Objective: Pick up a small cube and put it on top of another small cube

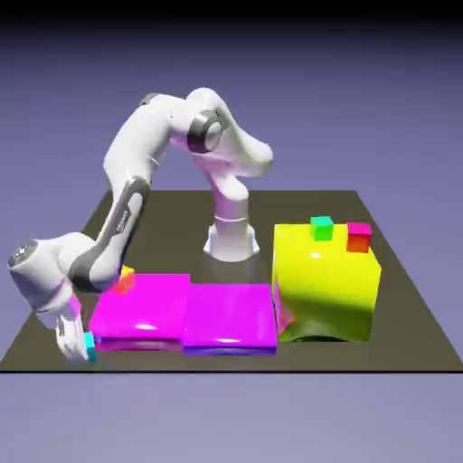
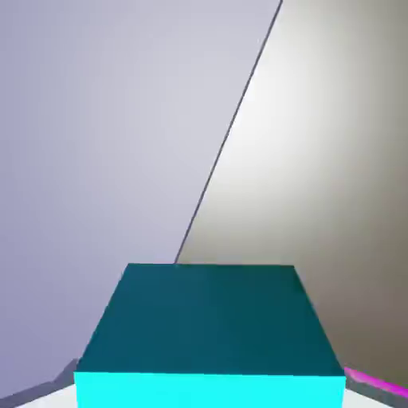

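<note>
Cyan cube (image 2: pixel 209 319): nearest, gripped in my claw (image 1: pixel 77 347)
Tabletop (image 1: pixel 231 360): cube at its front-left corner
Done: grasp, apparently
Left: stack

tiny lettering (image 1: pixel 123 220), white arm (image 1: pixel 134 172), unreadable

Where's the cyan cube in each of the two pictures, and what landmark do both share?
Exterior view: lower left, at the gripper.
Hand view: bottom middle, large, between the fingertips.
Shared landmark: the dark table's straight edge.
</note>
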Motion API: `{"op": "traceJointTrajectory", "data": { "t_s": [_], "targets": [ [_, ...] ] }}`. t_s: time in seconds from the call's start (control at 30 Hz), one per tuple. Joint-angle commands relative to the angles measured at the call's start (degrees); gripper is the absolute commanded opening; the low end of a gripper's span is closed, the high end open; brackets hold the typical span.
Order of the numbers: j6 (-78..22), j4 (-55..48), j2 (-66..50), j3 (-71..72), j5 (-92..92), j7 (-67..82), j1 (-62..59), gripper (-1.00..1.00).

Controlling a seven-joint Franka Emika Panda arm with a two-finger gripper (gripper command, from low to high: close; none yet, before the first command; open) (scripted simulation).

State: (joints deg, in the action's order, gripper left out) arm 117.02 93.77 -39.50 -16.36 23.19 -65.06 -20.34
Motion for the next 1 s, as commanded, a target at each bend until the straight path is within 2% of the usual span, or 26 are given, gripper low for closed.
{"op": "traceJointTrajectory", "data": {
  "t_s": [0.0, 0.6, 0.7, 0.87, 0.9, 0.97],
  "targets": [
    [-0.4, 1.7, 2.1, -1.0, -0.7, 1.3, 1.2, -1.00],
    [-1.2, 37.2, 39.3, -20.1, -24.2, 31.0, 18.3, -1.00],
    [-0.1, 38.0, 38.9, -20.0, -27.1, 32.0, 17.2, -1.00],
    [10.6, 43.3, 32.4, -19.0, -23.1, 35.0, 15.9, -1.00],
    [10.6, 43.3, 32.4, -19.0, -23.1, 35.0, 15.9, 1.00],
    [8.1, 42.1, 33.9, -19.3, -24.0, 34.3, 16.2, 1.00]
  ]
}}
